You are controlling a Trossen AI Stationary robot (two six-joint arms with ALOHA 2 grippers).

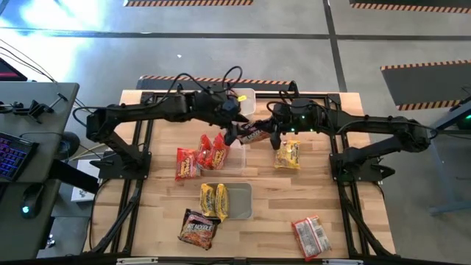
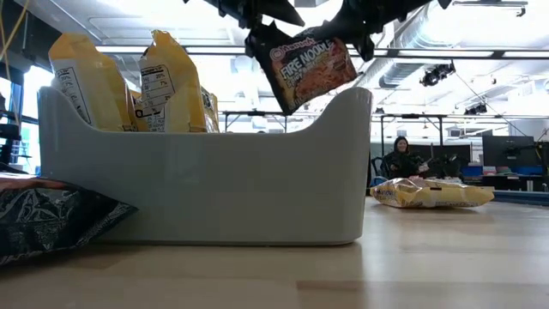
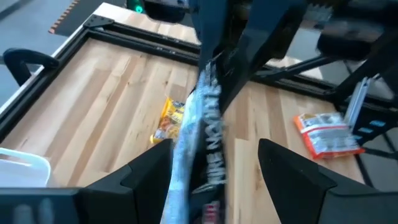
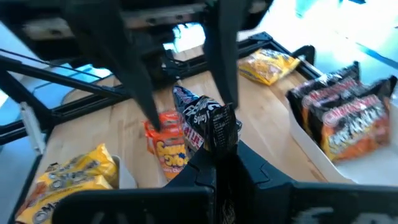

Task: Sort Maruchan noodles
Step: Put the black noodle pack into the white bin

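1. The left hand [image 1: 239,116] hangs over the worktop's [image 1: 324,188] far middle with its fingers [image 3: 283,168] spread wide on either side of the dark Fire Noodle packet [image 1: 252,135], not pinching it.
2. The right hand [image 1: 271,131] is clamped shut on that packet's end, holding it in the air above the clear tub [image 1: 237,156] of red packets [image 1: 212,151].
3. A yellow packet [image 1: 288,154] lies just right of it; bare wood lies beyond.
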